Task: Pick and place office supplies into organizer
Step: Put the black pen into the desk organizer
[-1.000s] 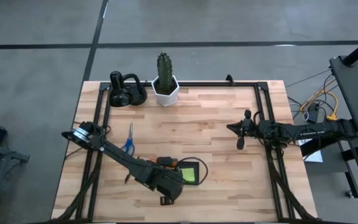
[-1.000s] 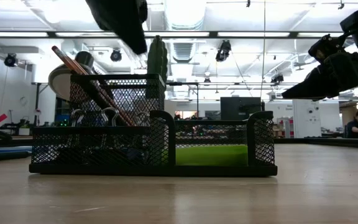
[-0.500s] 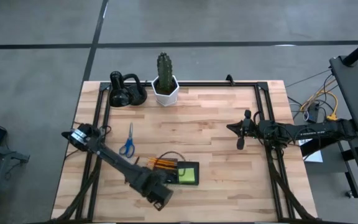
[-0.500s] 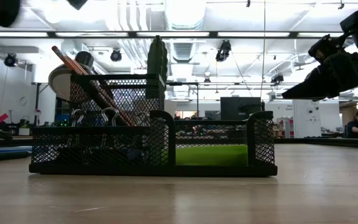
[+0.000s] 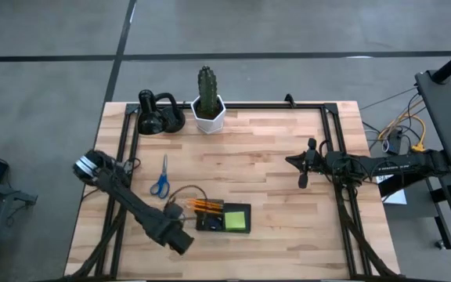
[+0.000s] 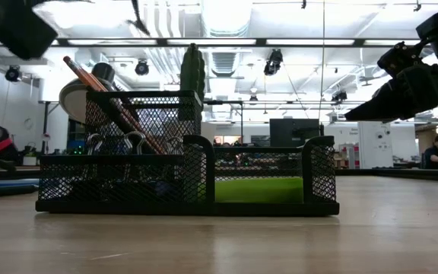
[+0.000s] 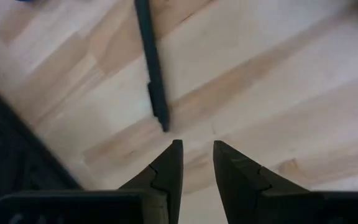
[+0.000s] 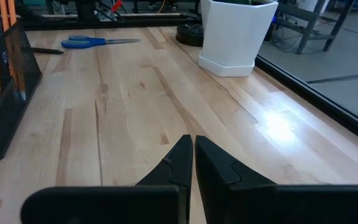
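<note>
Scissors (image 5: 160, 178) lie near the organizer (image 5: 224, 218); left pincer (image 7: 196, 149), parted and empty, hovers beside a pen (image 7: 152, 65).

A large industrial lab or workshop hall is shown. Exposed ceiling ducts (image 6: 223, 30) and hanging lamps (image 6: 274, 61) are seen across the top of the low view (equipment racks (image 6: 291, 131) stand mid-frame), and a grey concrete floor (image 5: 45, 70) is seen around the wooden table (image 5: 272, 149).

Black mesh organizer (image 5: 224, 218) holds orange pencils (image 5: 203, 207); blue scissors (image 5: 161, 177) lie flat nearby
</note>
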`<state>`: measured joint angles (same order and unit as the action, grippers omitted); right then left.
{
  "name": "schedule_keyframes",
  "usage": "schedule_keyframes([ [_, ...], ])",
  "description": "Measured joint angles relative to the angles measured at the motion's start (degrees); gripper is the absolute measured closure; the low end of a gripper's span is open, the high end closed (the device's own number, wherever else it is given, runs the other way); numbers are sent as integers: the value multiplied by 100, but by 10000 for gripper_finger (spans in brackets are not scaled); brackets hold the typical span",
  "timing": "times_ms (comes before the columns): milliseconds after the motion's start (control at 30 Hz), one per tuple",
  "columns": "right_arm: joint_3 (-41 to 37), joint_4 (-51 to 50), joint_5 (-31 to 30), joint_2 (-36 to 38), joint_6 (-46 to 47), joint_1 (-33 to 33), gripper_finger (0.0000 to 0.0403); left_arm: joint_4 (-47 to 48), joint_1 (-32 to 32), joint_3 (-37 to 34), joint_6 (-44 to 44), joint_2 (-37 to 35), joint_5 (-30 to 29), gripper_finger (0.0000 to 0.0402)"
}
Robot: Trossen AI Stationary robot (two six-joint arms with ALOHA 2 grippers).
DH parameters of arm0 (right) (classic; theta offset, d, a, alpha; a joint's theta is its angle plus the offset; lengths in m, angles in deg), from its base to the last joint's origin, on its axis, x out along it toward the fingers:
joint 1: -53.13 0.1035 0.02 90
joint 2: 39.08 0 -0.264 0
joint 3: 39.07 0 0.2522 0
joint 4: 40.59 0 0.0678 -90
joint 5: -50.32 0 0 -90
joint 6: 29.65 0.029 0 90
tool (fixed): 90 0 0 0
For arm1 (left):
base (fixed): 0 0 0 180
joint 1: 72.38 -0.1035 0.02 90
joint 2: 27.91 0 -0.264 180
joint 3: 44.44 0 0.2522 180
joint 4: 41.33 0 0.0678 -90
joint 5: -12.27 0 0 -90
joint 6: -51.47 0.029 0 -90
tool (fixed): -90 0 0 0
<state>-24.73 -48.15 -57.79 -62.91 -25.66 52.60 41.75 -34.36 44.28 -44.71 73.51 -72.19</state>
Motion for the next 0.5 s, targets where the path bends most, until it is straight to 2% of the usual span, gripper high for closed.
schedule_keyframes([
  [133,0,5,0,2,-14,0,394,-703,-147,-919,-336,-645,-8,329],
  [300,0,7,0,0,-14,2,394,-825,-221,-1818,-1097,-1400,-249,329],
  [500,0,4,-2,0,-14,0,394,-1839,-236,-2565,-840,-2077,-335,329],
])
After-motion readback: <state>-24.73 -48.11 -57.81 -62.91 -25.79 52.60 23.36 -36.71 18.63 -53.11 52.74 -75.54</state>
